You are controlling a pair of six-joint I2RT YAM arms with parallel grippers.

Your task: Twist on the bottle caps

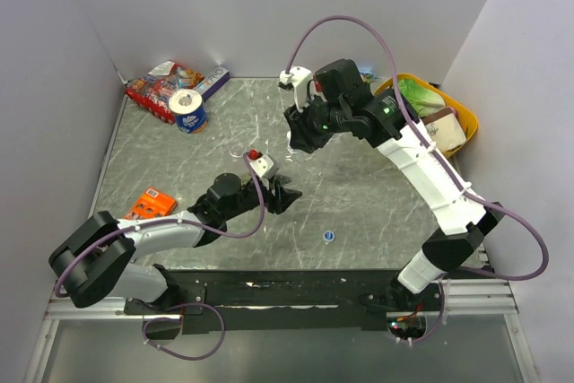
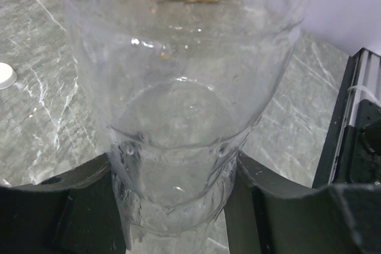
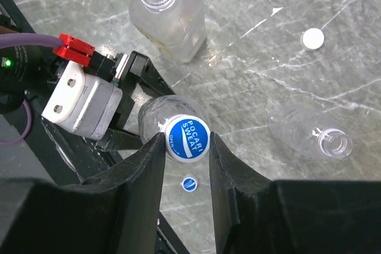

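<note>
At the centre of the counter [image 1: 377, 195], a blue cap [image 3: 186, 138] sits on the mouth of a clear bottle [image 2: 178, 117]. The right gripper [image 3: 186, 141] pinches that cap; the left gripper [image 2: 175, 173] clamps the bottle's body. Nearby: two upright open bottles, a white cap [image 3: 312, 38] and a second blue cap [image 3: 189, 183].

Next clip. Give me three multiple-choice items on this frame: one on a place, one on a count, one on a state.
1. The white cap lies: A on the table; B on a bottle; C in a claw.
2. Blue caps in the right wrist view: A one; B two; C three.
3. The left claw is: A open; B shut on a clear bottle; C unseen.
A, it lies loose there; B, one in the right claw, one on the table; B, fingers squeeze the bottle.
</note>
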